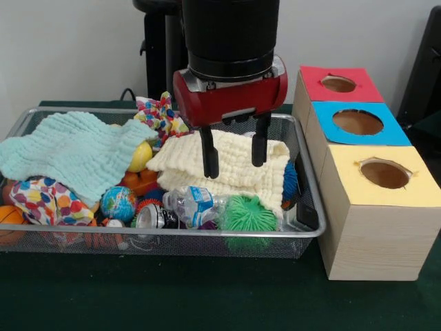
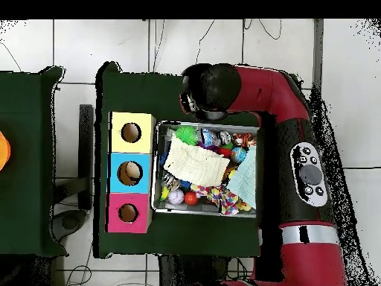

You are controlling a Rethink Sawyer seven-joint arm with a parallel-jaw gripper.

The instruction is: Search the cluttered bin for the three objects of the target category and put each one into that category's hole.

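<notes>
Spread apart and empty, the pincer hangs well above and in front of a cream cloth in the bin. That bin sits on the green surface beside three wooden boxes. A mint cloth covers toys; a green spiky ball lies near the front rim.

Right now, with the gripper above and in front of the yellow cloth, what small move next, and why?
Probably lower the open gripper onto the pale yellow cloth and pinch it: its fingers hang well above and in front of the cloth, which drapes over toys in the bin and hides whatever lies beneath.
</notes>
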